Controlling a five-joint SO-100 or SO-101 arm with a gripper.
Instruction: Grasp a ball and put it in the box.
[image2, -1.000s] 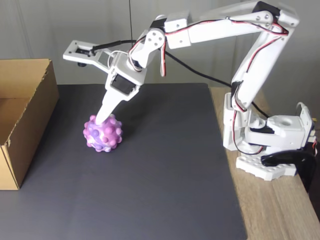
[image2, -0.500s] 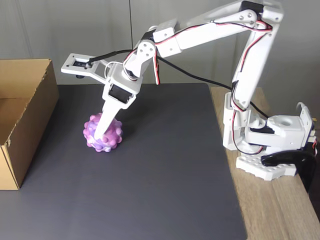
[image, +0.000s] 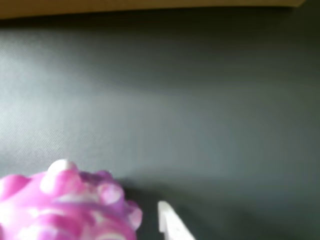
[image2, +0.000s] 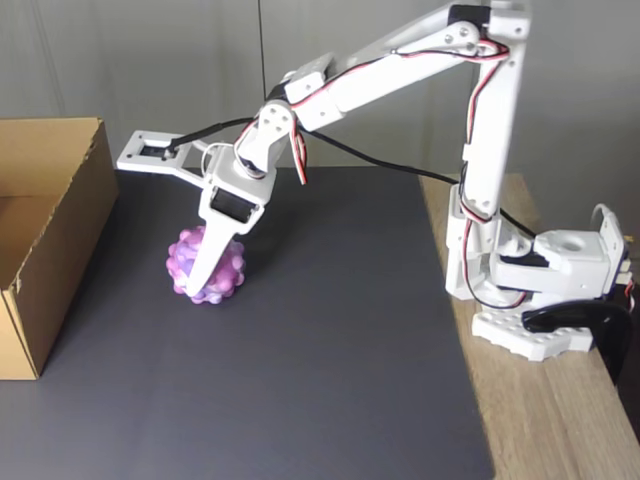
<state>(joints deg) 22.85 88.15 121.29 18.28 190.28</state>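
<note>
We have the tool (image2: 203, 290) down over the ball (image2: 229, 268), open as far as we can judge, one finger (image: 170, 223) just beside it. We should straddle the knobs evenly before closing. The ball sits on a dark mat (image2: 330, 340); the box (image2: 45, 250) waits at nine o'clock, the wooden table (image2: 560, 420) at three.

A knobbly pink-and-lavender rubber ball (image2: 207, 267) sits on a dark grey mat (image2: 330, 380) in the fixed view, right of an open brown cardboard box (image2: 45, 255); the white arm's gripper (image2: 200, 290) straddles it; the arm's base (image2: 535, 300) stands right, on a wooden table (image2: 560, 420).
</note>
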